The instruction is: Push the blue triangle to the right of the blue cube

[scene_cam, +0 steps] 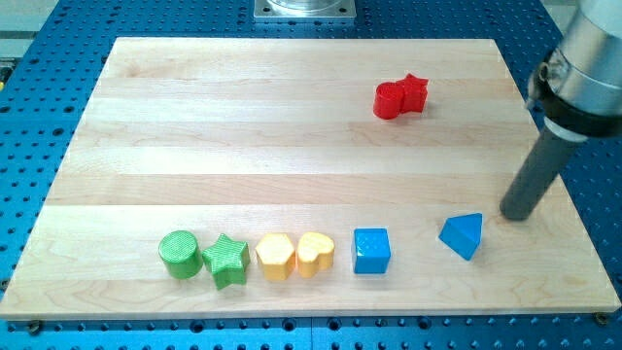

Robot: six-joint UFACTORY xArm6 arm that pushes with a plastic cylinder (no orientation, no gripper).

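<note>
The blue triangle (462, 234) lies near the surface's (243, 146) bottom right, one corner pointing toward the view's bottom, already right of the blue cube (371, 250) with a bare gap between them. My tip (515, 214) rests just right of the triangle, slightly above it; there is no hand, only the rod. Left of the cube, a row: yellow heart (315, 253), yellow hexagon (275, 257), green star (226, 260), green cylinder (180, 253). Two touching red blocks (401, 96) sit well apart, toward the top.

along the bench's (292, 107) bottom edge runs a row, from the view's left: cylinder (180, 254), star (226, 260), two touching blocks (294, 255), cube (370, 250), then the triangle (462, 234), a little apart. my tip (515, 213) stands just right of the triangle, near the right edge. two more touching blocks (400, 96) sit toward the top right corner.
</note>
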